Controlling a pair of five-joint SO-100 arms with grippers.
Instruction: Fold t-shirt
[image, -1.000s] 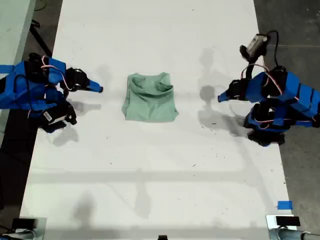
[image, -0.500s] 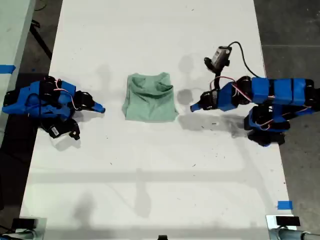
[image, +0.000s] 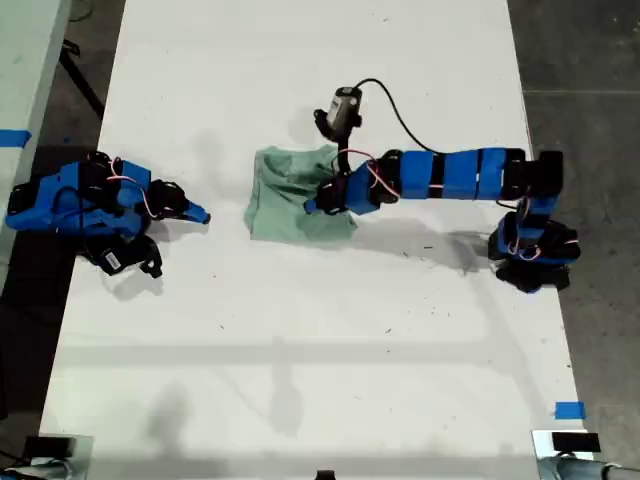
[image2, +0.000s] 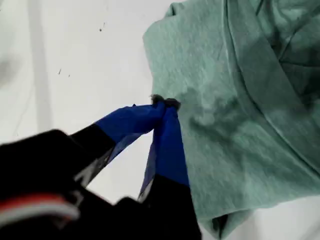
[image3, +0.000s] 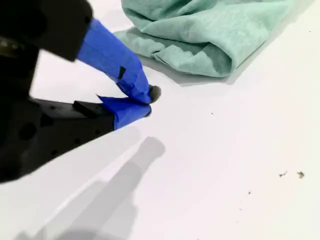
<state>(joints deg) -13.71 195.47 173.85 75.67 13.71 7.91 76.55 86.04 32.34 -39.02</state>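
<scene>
Lying near the middle of the white table (image: 300, 350), the t-shirt (image: 290, 195) is seen as a pale mint-green bundle (folded, creased, plain). My first gripper (image: 312, 206) is stretched over its edge on the exterior view's right, jaws together. My second gripper (image: 200, 214) is parked apart toward the exterior view's left, jaws together, empty.

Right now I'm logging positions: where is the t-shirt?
In the exterior view, the t-shirt lies mid-table, slightly toward the far end, with my first end effector over its right part.
</scene>
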